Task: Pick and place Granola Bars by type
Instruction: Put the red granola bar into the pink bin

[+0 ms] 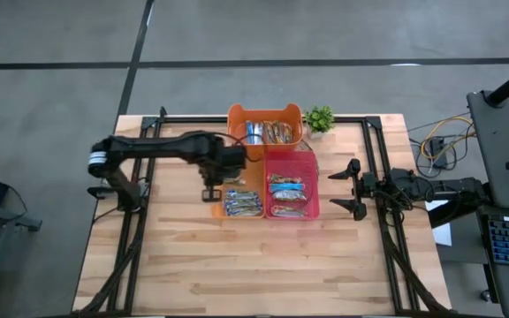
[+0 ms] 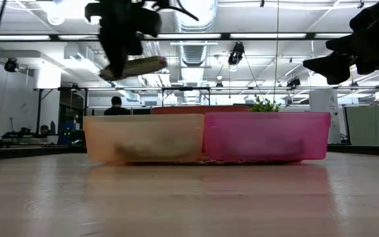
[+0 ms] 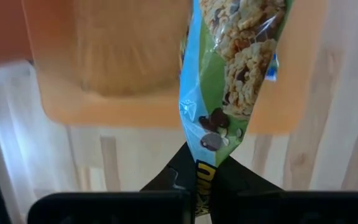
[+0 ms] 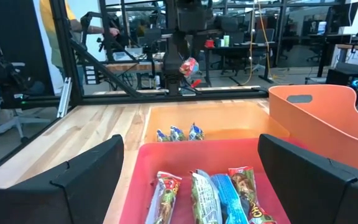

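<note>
So the left gripper (image 1: 212,189) is hanging over the near-left part of the bin cluster, pinched shut on just the tail end of a green-wrapped granola bar (image 3: 229,81). In the low view that bar (image 2: 135,66) sits well above the bins, sticking out sideways from the fingers. That's my main worry: it's only held by the crimped edge of a slick wrapper, so any quick swing could let it slide out or twist, and it'd land wherever.

Below it is the pale orange bin (image 1: 243,204), which has a few blue-silver bars (image 1: 242,205) in it. If the green one gets let go right here, it's mixed in with the wrong type, I'd guess. The darker orange bin (image 1: 265,129) at the back holds some bars too, and the pink bin (image 1: 292,184) next to the pale one has a mixed-looking bunch (image 4: 210,193) lying flat.

The bins are all butted up against each other, so a slightly off drop could clip a rim and bounce into the neighbour.

Over on the right, the right gripper (image 1: 353,190) is parked just beside the pink bin, fingers spread wide, holding nothing. Fine as long as it stays out of the way.
</note>
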